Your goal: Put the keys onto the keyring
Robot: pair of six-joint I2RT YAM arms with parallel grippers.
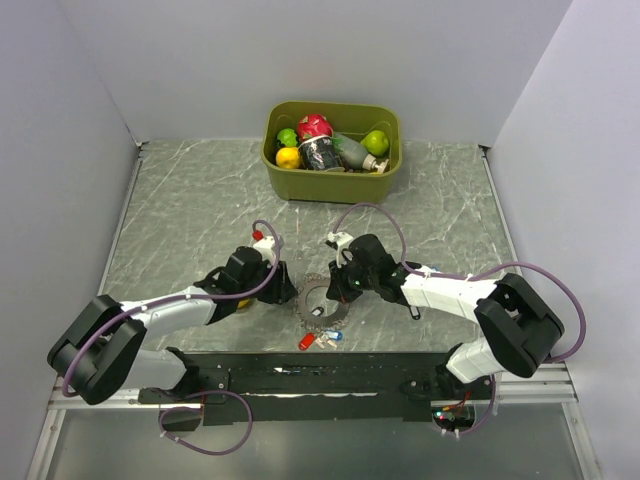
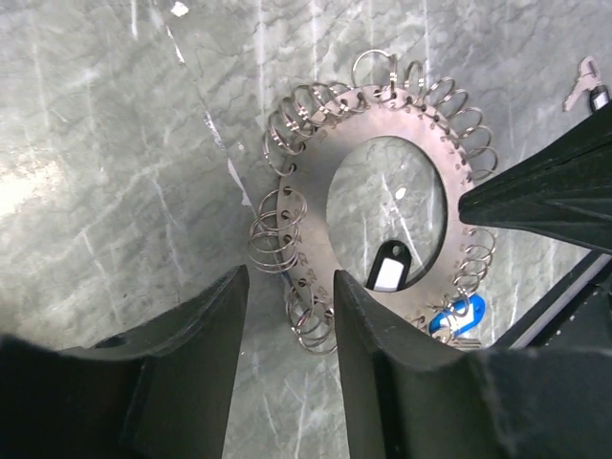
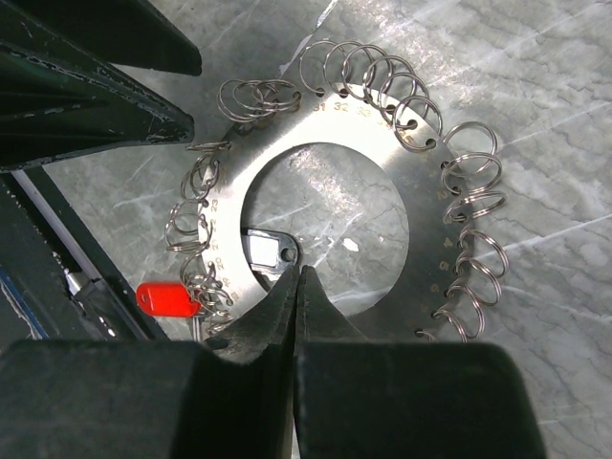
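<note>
The keyring (image 1: 322, 300) is a flat grey disc with a wide hole and many split rings on its rim, lying at the near middle of the table. It fills the left wrist view (image 2: 316, 182) and the right wrist view (image 3: 421, 220). A black key tag (image 3: 268, 251) lies in its hole. A red key (image 3: 167, 298) and a blue key (image 2: 459, 316) sit at its near rim. My left gripper (image 2: 289, 287) is open, its fingers either side of a rim ring. My right gripper (image 3: 298, 273) is shut, its tips beside the black tag.
An olive bin (image 1: 385, 170) of fruit and a cup stands at the back, with a lemon (image 1: 288, 157) in it. More small keys (image 1: 325, 340) lie between the keyring and the black base rail (image 1: 300, 375). A loose key (image 2: 581, 84) lies to the right of the ring.
</note>
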